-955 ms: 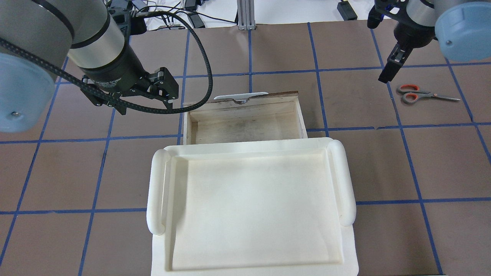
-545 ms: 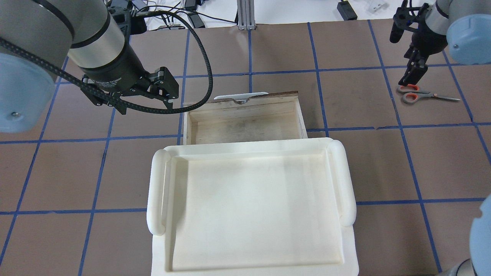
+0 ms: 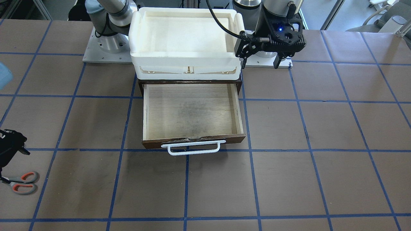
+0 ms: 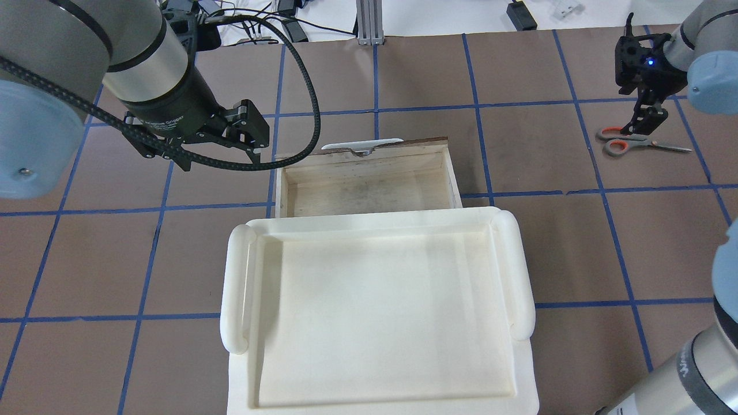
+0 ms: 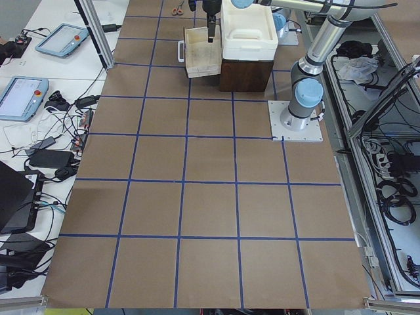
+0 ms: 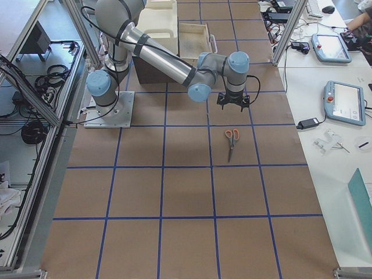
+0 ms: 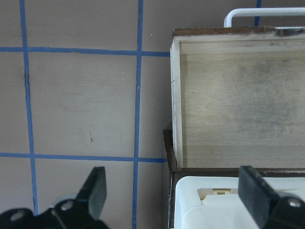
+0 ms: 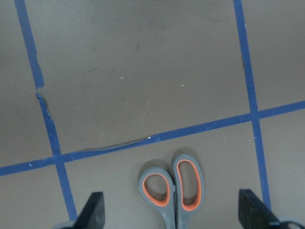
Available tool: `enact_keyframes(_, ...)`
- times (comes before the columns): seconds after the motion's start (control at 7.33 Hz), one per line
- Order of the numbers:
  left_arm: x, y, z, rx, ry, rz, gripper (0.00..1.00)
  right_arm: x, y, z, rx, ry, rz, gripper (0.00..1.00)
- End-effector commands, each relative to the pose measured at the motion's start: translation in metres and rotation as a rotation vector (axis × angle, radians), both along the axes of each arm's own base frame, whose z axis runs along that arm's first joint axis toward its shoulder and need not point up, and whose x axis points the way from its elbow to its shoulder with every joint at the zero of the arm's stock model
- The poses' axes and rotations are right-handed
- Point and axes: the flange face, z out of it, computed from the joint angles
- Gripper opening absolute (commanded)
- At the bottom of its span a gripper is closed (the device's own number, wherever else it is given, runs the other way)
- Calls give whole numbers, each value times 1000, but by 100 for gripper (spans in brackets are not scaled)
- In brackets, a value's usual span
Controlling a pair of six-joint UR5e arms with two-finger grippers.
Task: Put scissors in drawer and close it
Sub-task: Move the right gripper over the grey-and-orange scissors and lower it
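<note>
The right fingers are spread wide and hold nothing. They hang over the scissors, one tip on each side of the grey, orange-lined loops and apart from both. The scissors lie flat and shut on the counter, well apart from the drawer on the robot's right, roughly level with its dark front, with the loops toward the drawer and the blades pointing away. The step in hand looks like the reach for the pick-up, so the task seems barely begun. The scissors are thin and lie flat, so the fingers would probably have to come straight down until the tips almost meet the counter. They should then close across the outer sides of the loops or the neck just behind them, which keeps the blades together. A squeeze too far toward the loop ends could let the scissors pivot or slip, so centring the grip first seems worthwhile. The left fingers are also spread wide and empty. They hover just beside the drawer on the robot's left, near where the drawer meets the dark cabinet, and touch nothing. They would first have to move round to the handle side to push the front home afterwards. The drawer is pulled out, its pale plywood floor is bare, and its white bar handle faces away from the robot. By count there is one pair of scissors, one drawer with one handle, one white tray on top of the cabinet behind the drawer, and two arms.
</note>
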Motion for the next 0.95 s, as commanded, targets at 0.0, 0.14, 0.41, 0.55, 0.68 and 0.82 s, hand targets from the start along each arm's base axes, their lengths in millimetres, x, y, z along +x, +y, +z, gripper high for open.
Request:
enact_keyframes(0.0,-1,-1,-2,3,2,0,100,-42,-2,-34,3,15,74,100)
enact_keyframes(0.14,0,-1,-1,2,1,1,100,-54,-3,-46,0,17,90,100)
enact_keyframes(0.41,0,-2,-2,2,2,0,100,-73,-9,-62,-37,53,71,100)
enact_keyframes(0.55,0,-2,-2,2,2,1,100,-76,-11,-76,-24,64,79,100)
enact_keyframes(0.68,0,-1,-1,2,1,0,100,-78,-13,-84,-32,71,78,99)
enact_keyframes(0.82,0,-1,-1,2,1,1,100,-78,-14,-94,-23,67,79,99)
